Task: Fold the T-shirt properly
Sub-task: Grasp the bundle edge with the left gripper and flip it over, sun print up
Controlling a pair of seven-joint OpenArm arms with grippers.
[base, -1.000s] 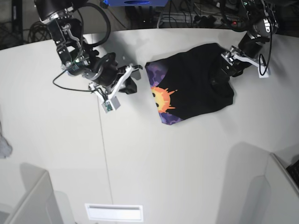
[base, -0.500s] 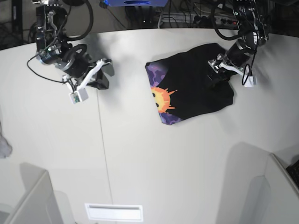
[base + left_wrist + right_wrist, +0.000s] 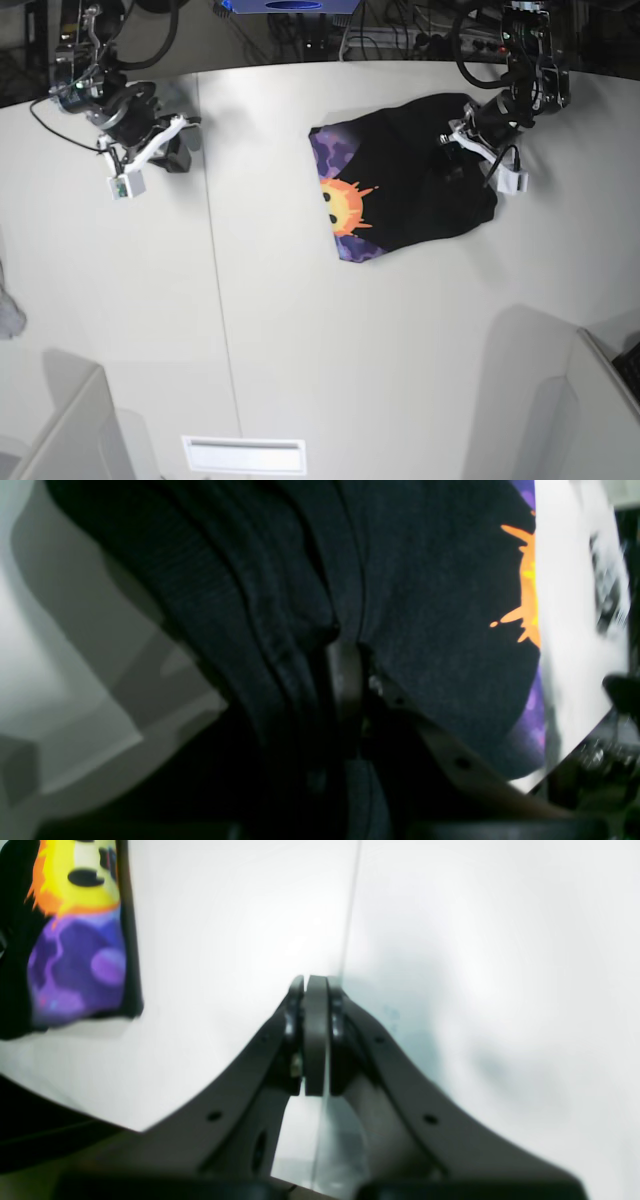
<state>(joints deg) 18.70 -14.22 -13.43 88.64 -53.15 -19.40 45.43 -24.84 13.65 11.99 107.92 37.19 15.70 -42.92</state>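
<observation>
Now, at the upper left of the base view, the right hand (image 3: 185, 145) sits far from the cloth; over the last second it has pulled back from beside the shirt's printed edge to the far corner of the tabletop (image 3: 300, 330). Its own camera shows the two fingers pressed flat together with nothing between them, so it is clenched and empty.

In the upper middle to upper right lies the T-shirt (image 3: 405, 185), a compact black bundle with the sun print and purple patches showing along its left edge. It has slid slightly as a whole.

At the upper right, the left hand (image 3: 452, 148) has moved inward from the bundle's outer edge and now rests on the black layers. Its camera shows stacked folds of dark cloth around the fingers (image 3: 345, 680), and they have just closed on the fabric.

I judge the fold largely done: one arm has retired, the other has just gripped the shirt, though what it means to do with it I cannot tell.

Count: one T-shirt, two hands, one tabletop.
</observation>
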